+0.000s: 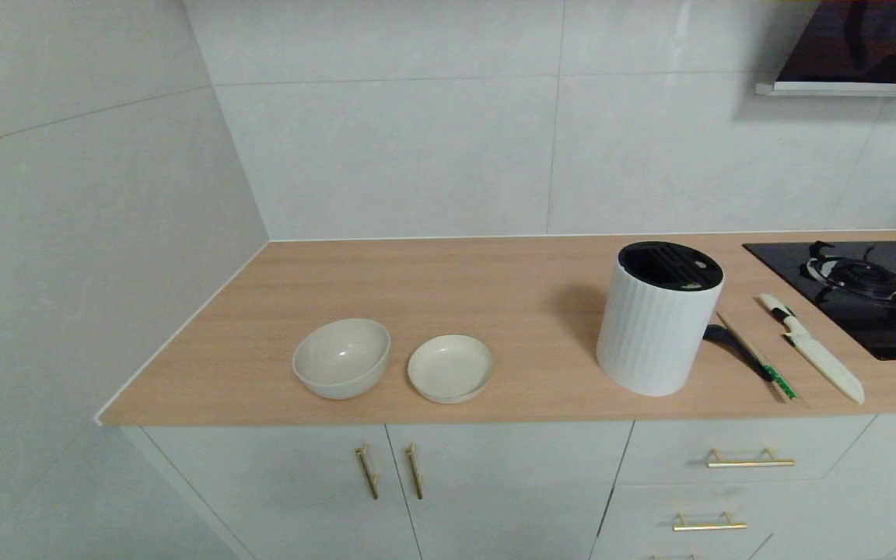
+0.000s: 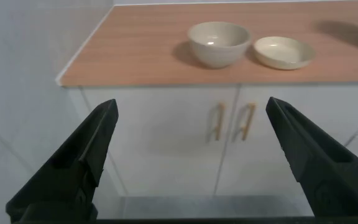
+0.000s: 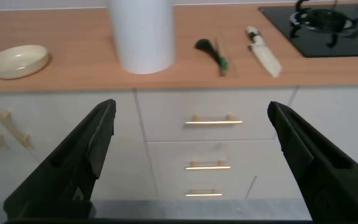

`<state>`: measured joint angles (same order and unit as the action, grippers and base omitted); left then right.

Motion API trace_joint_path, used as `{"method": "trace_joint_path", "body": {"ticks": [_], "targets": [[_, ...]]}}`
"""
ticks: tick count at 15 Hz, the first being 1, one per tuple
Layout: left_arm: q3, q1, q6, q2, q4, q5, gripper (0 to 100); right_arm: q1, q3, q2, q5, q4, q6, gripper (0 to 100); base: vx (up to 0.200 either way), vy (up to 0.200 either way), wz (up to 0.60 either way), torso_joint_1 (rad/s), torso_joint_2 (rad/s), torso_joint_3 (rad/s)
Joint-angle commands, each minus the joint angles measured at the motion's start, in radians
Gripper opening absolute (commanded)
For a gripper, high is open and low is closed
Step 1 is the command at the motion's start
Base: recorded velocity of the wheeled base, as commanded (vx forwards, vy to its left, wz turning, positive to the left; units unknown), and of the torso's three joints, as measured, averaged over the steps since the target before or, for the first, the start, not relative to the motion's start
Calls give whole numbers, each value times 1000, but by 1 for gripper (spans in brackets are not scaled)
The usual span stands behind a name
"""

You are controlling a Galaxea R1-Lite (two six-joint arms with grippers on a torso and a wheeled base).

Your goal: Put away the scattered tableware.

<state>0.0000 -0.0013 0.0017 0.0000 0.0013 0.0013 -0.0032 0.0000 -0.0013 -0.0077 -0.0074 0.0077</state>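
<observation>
1. Tableware sits on the wooden countertop (image 1: 495, 288) in the head view. There is one bowl (image 1: 341, 358) and one shallow dish (image 1: 450, 367) just beside it, not touching. There is also one white ribbed holder (image 1: 659, 319) and one black utensil (image 1: 736, 346) whose head is partly hidden behind the holder. The chopsticks (image 1: 759, 359) carry a green band and are too thin to count. One pale knife (image 1: 810, 346) lies near them. The stove (image 1: 860, 292) is cut off at the edge.

2. The left gripper (image 2: 191, 162) has its fingers (image 2: 73, 168) spread wide with nothing between them. The bowl and the dish lie ahead of it and higher, well apart from it, with the bowl about in line with the gap. Two door handles (image 2: 217, 121) hang ahead between the fingers. The holder is cut down to a sliver at the edge.

3. The right gripper (image 3: 191, 162) is also spread wide and empty. Ahead of it and higher stands the holder, its top cut off. The dish lies off to the robot's left of the holder. The black utensil, chopsticks and knife lie to its right, before the cropped stove. Three drawer handles (image 3: 213, 121) are stacked ahead, in line with the gap.
</observation>
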Motion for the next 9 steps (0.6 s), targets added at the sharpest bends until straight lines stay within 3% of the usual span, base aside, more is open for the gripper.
{"method": "trace_joint_path", "body": {"ticks": [1, 9], "targets": [[0, 0, 0, 2, 0, 0, 100, 0, 0, 1, 0, 0, 0, 100, 0, 200, 0, 7, 2, 2], [0, 0, 0, 2, 0, 0, 100, 0, 0, 1, 0, 0, 0, 100, 0, 200, 0, 4, 2, 2]]}}
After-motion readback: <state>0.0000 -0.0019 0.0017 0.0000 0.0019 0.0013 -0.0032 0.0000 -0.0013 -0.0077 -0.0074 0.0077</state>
